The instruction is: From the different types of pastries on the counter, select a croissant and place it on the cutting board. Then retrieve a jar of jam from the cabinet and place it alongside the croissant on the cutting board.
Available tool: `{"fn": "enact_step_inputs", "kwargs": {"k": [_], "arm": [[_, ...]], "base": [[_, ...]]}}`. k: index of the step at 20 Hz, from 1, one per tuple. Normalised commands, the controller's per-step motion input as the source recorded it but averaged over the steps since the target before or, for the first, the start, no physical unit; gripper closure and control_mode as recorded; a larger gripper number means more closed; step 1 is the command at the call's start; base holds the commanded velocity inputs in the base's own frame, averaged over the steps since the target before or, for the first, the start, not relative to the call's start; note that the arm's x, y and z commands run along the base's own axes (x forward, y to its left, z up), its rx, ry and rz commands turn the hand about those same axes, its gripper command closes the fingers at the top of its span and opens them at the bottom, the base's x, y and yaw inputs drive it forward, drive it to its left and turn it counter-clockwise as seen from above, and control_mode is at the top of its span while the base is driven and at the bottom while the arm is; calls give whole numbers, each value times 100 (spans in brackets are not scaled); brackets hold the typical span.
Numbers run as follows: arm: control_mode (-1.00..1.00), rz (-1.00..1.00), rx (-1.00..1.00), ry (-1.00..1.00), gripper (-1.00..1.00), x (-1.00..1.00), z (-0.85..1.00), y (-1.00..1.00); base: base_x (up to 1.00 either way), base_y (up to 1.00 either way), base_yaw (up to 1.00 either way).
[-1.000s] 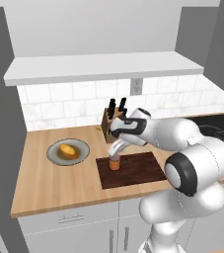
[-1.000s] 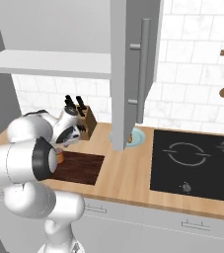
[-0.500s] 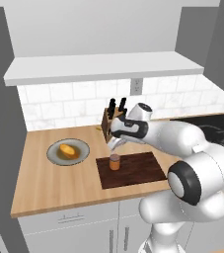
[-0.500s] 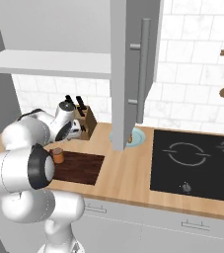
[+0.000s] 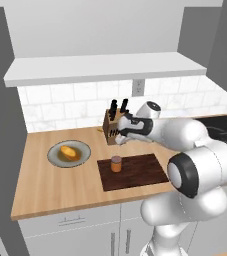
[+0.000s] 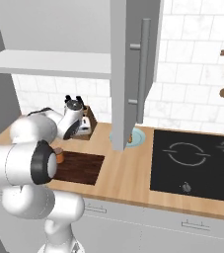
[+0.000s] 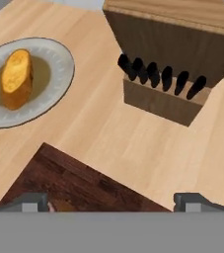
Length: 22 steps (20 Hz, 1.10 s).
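Fingers [image 7: 111, 200] spread wide, holding nothing, raised above the far-left part of the dark brown rectangular wooden cutting board [image 5: 135, 172] and close to the wooden knife block [image 5: 114, 131]. Small orange-brown jar of jam with darker lid [image 5: 116, 163] upright on that board, below the fingers and apart from them. No croissant visible on the board; yellow-orange bun [image 5: 68, 152] on the grey round plate [image 5: 83, 150] on the light wood-grain worktop [image 5: 50, 185]. Risk: clipping the jar or knife block while swinging away, tipping the jar.
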Motion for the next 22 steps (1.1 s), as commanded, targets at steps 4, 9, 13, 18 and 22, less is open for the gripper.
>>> {"fn": "enact_step_inputs", "kwargs": {"k": [4, 9, 13, 18, 22], "arm": [[-100, -14, 0, 0, -100, 8, 35, -44], [-100, -15, 0, 1, -100, 0, 25, -44], [-100, -15, 0, 9, -100, 7, 4, -51], [-100, -15, 0, 6, -100, 3, 3, -60], [-100, -13, 0, 12, -100, 0, 0, -58]], "base": [[0, 0, 0], [0, 0, 0], [0, 0, 0], [0, 0, 0], [0, 0, 0]]}}
